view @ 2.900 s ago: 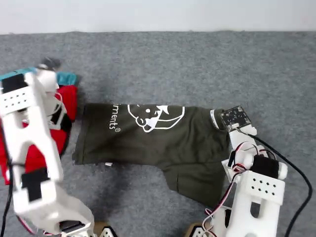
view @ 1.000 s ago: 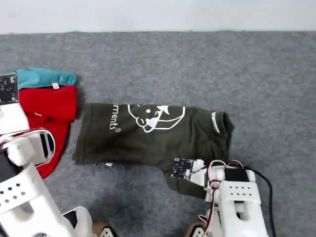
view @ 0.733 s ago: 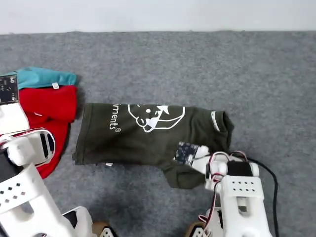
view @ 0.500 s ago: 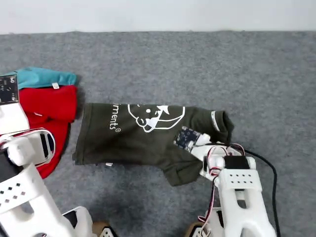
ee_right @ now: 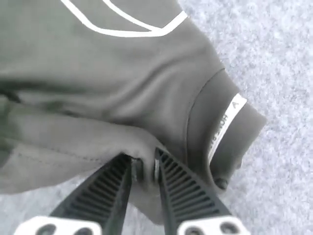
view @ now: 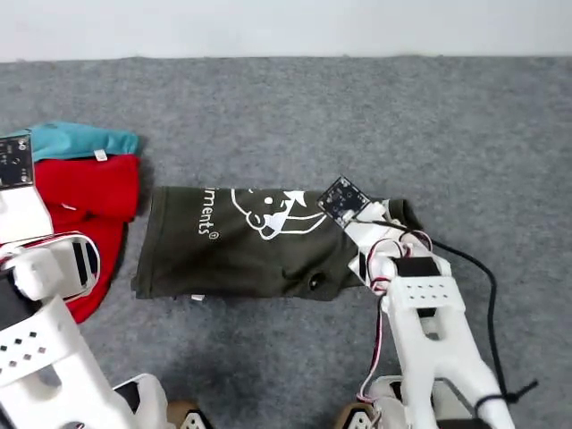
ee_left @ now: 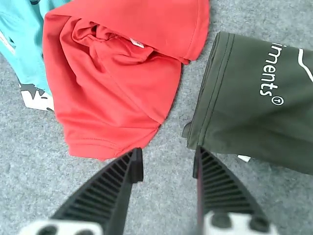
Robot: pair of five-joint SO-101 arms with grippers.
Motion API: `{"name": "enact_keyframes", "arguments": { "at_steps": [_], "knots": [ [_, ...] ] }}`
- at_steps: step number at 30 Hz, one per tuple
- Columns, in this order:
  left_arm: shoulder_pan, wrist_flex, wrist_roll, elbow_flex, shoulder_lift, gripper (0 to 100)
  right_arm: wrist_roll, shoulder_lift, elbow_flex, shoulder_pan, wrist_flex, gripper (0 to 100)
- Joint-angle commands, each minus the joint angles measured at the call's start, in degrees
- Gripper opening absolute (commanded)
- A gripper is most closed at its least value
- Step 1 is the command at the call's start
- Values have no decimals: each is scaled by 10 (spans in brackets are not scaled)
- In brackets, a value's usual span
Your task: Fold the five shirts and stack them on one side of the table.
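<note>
Now the right gripper (ee_right: pixel 144 169) is pinching a fold of the olive-green shirt (view: pixel 232 255), which is lying mid-table, collar to the right. At the left, the left gripper (ee_left: pixel 164 164) is hanging with fingers apart over grey carpet (ee_left: pixel 172 134) between that shirt and the red shirt (ee_left: pixel 112 88); a teal shirt (view: pixel 80 141) is lying against the red one's far side

High camera looks down at a slant over the grey carpeted table. Left wrist camera hovers above the red shirt (ee_left: pixel 112 83) and the green shirt (ee_left: pixel 254 112), facing down. Right wrist camera sits tight on that same green shirt's collar (ee_right: pixel 205 127).
</note>
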Motion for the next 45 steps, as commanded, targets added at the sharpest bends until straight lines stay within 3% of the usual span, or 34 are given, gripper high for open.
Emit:
{"name": "enact_keyframes", "arguments": {
  "at_steps": [1, 6, 9, 14, 23, 25, 31, 36, 39, 45],
  "knots": [
    [-2, 6, 4, -1, -9, 175, -18, 29, -25, 0, -63, 15],
    [-2, 6, 4, 0, -9, 175, -18, 90, -25, 0, -124, 27],
    [-2, 6, 4, 0, -9, 175, -25, 115, -25, 0, -160, 102],
    [-2, 6, 4, 0, -9, 175, -98, 140, -31, 0, -203, 229],
    [-2, 6, 4, 0, -10, 175, -187, 212, -128, 0, -204, 231],
    [-2, 6, 4, 0, -10, 175, -186, 210, -144, 0, -171, 231],
    [-2, 6, 4, 0, -10, 175, -185, 106, -203, -5, 92, 231],
    [-2, 6, 4, 0, -10, 175, -175, -4, -199, -13, 240, 231],
    [-2, 6, 4, 0, -10, 175, -163, -16, -138, -52, 240, 231],
    [-2, 6, 4, 0, -10, 175, -165, -13, -44, -126, 115, 231]
  ]
}}
